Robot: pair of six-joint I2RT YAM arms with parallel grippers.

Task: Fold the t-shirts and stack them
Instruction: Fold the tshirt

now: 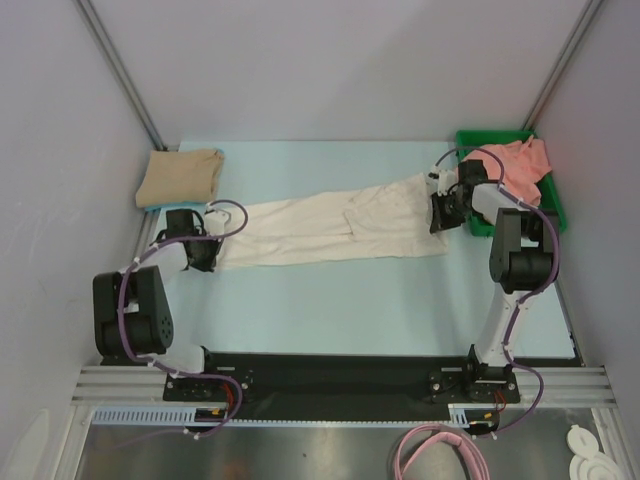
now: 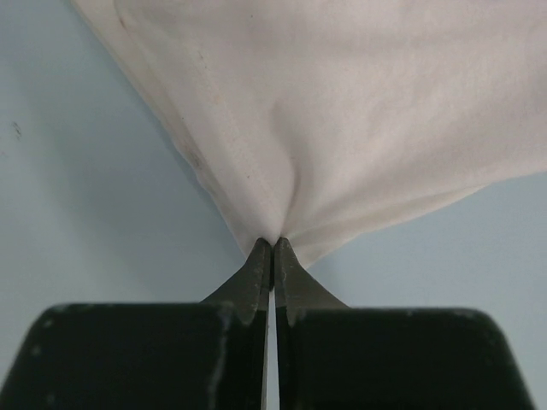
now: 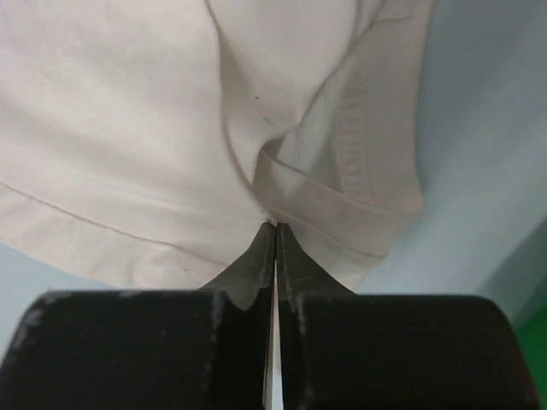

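Note:
The cream-white t-shirt (image 1: 340, 228) lies stretched in a long band across the table between my two grippers. My left gripper (image 1: 203, 252) is shut on its left end; the left wrist view shows the cloth (image 2: 359, 120) pinched at the fingertips (image 2: 273, 245). My right gripper (image 1: 441, 213) is shut on its right end, by a hem and sleeve (image 3: 359, 154), pinched at the fingertips (image 3: 275, 227). The tan-beige t-shirt (image 1: 181, 177) lies folded at the back left. The salmon-pink t-shirt (image 1: 522, 165) lies crumpled in the tray.
A green plastic tray (image 1: 478, 139) stands at the back right, just behind the right arm. Grey walls close the table on the left, back and right. A black base rail runs along the near edge.

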